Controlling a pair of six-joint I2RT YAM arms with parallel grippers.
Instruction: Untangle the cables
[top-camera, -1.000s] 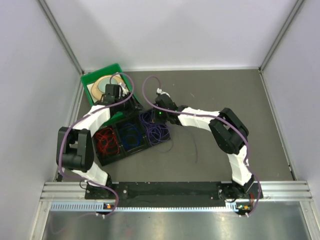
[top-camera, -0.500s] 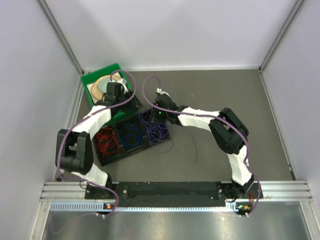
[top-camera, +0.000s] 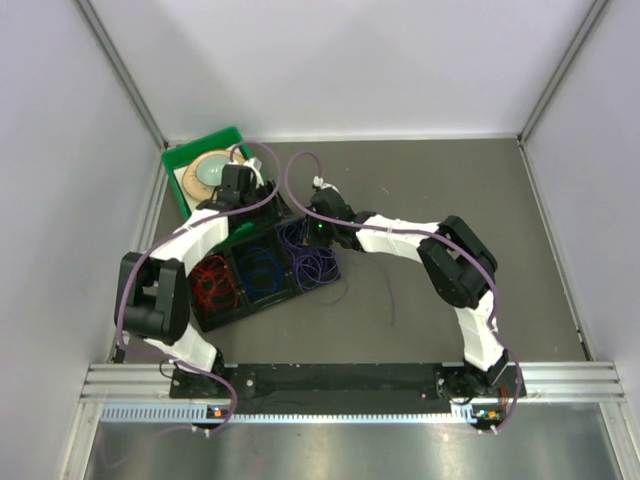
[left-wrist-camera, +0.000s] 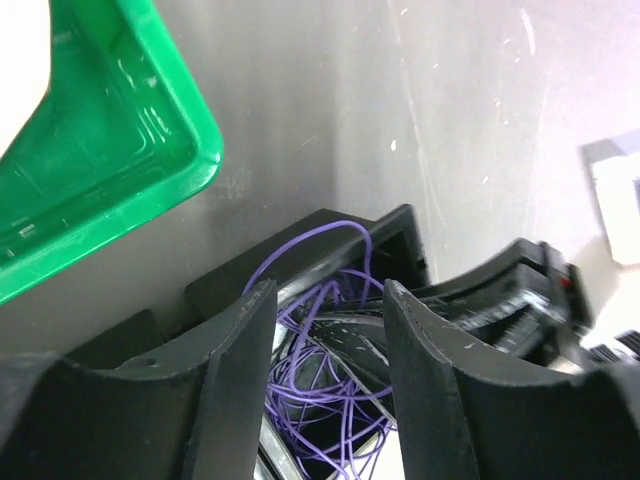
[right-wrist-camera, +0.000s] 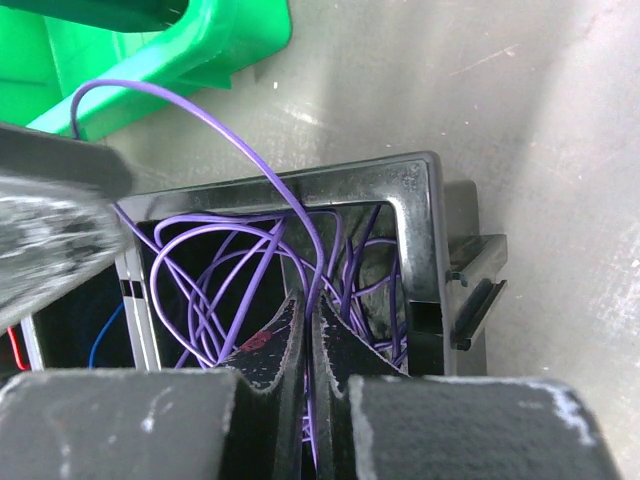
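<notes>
R gripper (right-wrist-camera: 308, 312) fingers are clamped on one strand of the purple cables (top-camera: 318, 262), which lie in the black tray's (right-wrist-camera: 428, 230) end compartment. L gripper (left-wrist-camera: 325, 300) hangs over the same compartment, fingers apart, holding nothing. Red cables (top-camera: 212, 283) & blue cables (top-camera: 262, 272) lie in the next two compartments.

Both arms are made of white shells joined by black housings: the left arm (top-camera: 190, 240) at 9 o'clock of the overhead view, the right arm (top-camera: 400, 238) at 3 o'clock. A thick mauve hose (top-camera: 128, 290) runs along the left arm, and another hose (top-camera: 290, 175) arcs off the right wrist. A small green light (top-camera: 319, 226) glows on the right wrist's black housing. The bases are bolted to a black plate (top-camera: 340, 380) at 6 o'clock. The left jaws are two matte black curved fingers (left-wrist-camera: 235, 390). The right jaws are black fingers (right-wrist-camera: 270, 345), scuffed whitish, one with a reddish smear.
</notes>
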